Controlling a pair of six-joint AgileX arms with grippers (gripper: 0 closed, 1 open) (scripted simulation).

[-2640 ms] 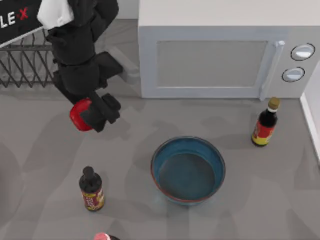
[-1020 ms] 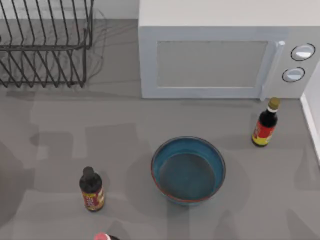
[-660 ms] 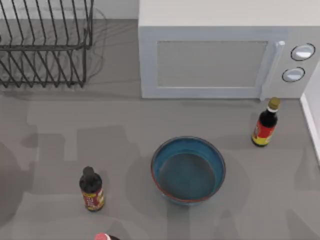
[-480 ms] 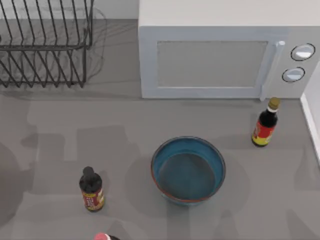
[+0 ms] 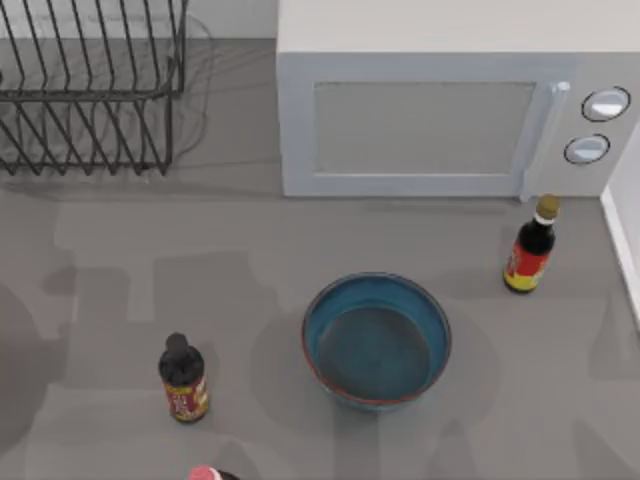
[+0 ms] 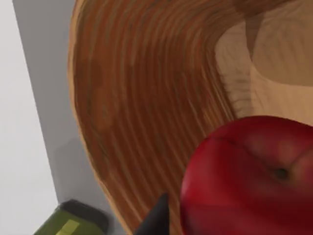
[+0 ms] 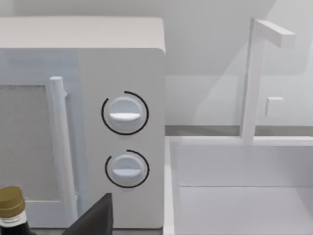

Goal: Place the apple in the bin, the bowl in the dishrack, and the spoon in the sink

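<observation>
The red apple (image 6: 254,171) hangs close to the left wrist camera over a round wood-grain bin (image 6: 146,98). My left gripper (image 6: 239,223) is shut on it, and one dark fingertip (image 6: 155,221) lies against its side. The blue-teal bowl (image 5: 376,340) stands upright on the counter in front of the microwave. The dark wire dishrack (image 5: 90,90) sits at the back left with nothing in it. The white sink (image 7: 239,196) with its faucet (image 7: 254,73) lies right of the microwave. A dark part of my right gripper (image 7: 95,218) faces the microwave's knobs. The spoon is out of view.
A white microwave (image 5: 450,110) fills the back. One sauce bottle (image 5: 183,380) stands left of the bowl, another (image 5: 530,245) to the right near the sink's edge. A pink-capped bottle (image 5: 205,473) peeks in at the front edge. A green object (image 6: 68,225) lies beside the bin.
My left arm, holding the apple near the dishrack 2.6 s ago, has left the top view. Over the last second nothing on the counter has moved.
</observation>
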